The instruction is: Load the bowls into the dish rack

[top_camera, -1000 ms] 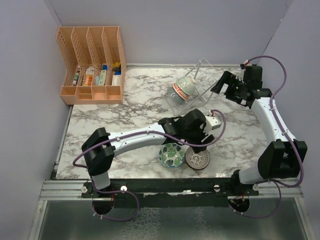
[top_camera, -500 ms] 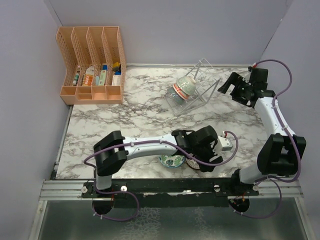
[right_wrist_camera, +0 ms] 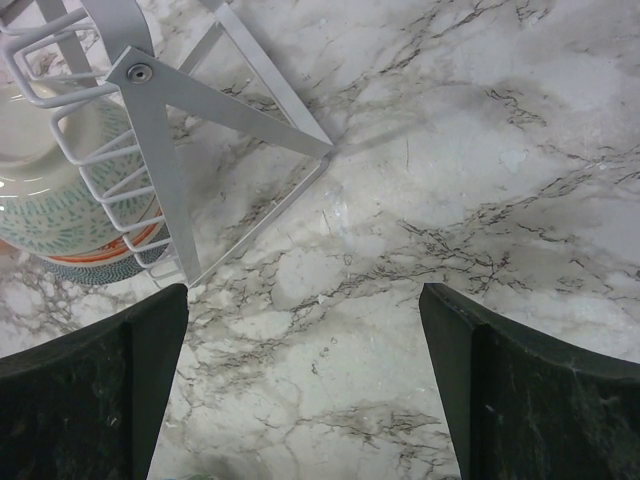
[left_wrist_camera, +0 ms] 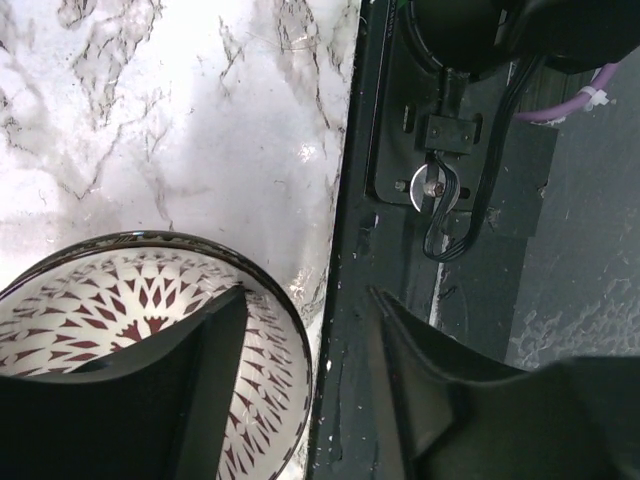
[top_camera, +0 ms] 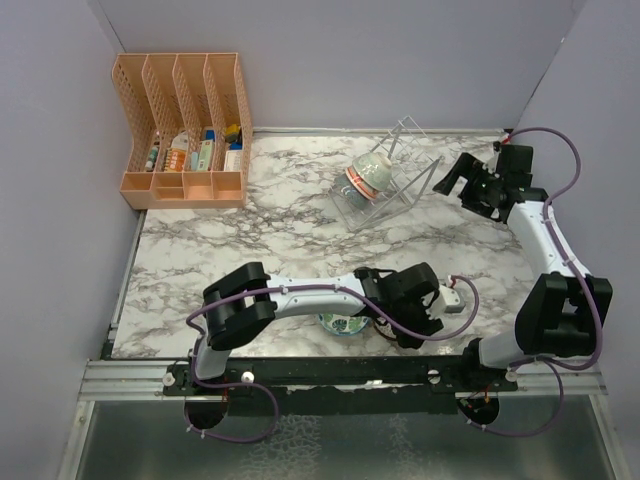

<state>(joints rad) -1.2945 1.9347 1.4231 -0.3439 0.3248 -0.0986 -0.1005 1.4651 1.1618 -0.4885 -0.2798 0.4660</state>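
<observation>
Two bowls of four were loaded: the red-rimmed bowl (top_camera: 368, 177) and another sat in the dish rack (right_wrist_camera: 155, 120) at the far right of the tabletop (top_camera: 250, 220). The teal-green bowl (top_camera: 340, 323) and the lattice-patterned bowl (left_wrist_camera: 130, 300) lay at the near edge, not yet racked. The left gripper (left_wrist_camera: 305, 300) had its jaws spread astride the lattice-patterned bowl's rim. The right gripper (right_wrist_camera: 300, 295) hung beside the rack, jaws spread and empty.
</observation>
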